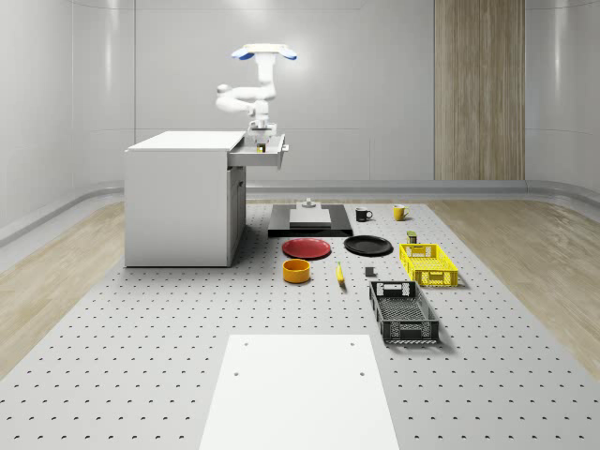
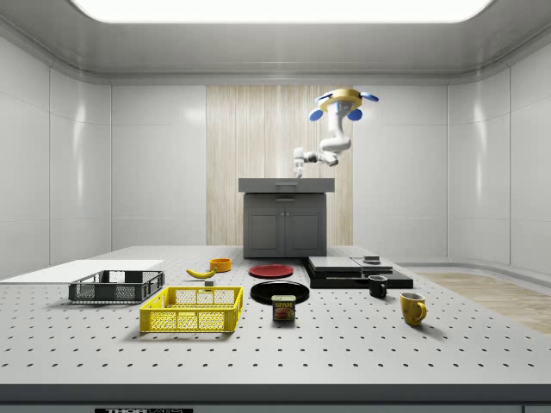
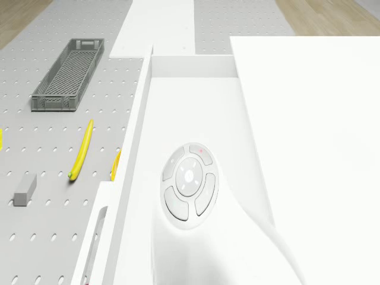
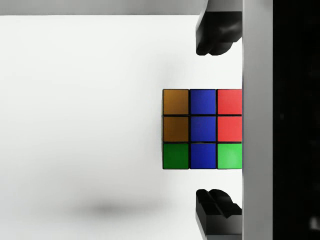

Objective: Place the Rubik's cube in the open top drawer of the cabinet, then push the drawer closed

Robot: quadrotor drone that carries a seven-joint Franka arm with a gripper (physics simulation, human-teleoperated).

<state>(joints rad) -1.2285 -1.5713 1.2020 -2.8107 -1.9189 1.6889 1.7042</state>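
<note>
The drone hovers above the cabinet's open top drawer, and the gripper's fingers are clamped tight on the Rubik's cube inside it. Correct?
Not quite. In the wrist view the fingers stand apart from the Rubik's cube, with clear gaps on both sides, so the gripper is open and the cube lies on the drawer floor between the fingers. The rest holds: the drone hovers above the cabinet's open top drawer.

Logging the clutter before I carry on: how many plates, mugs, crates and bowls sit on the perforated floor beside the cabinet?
Plates: 2, red plate, black plate
Mugs: 2, black mug, yellow mug
Crates: 2, yellow crate, black crate
Bowls: 1, orange bowl
Total: 7
</note>
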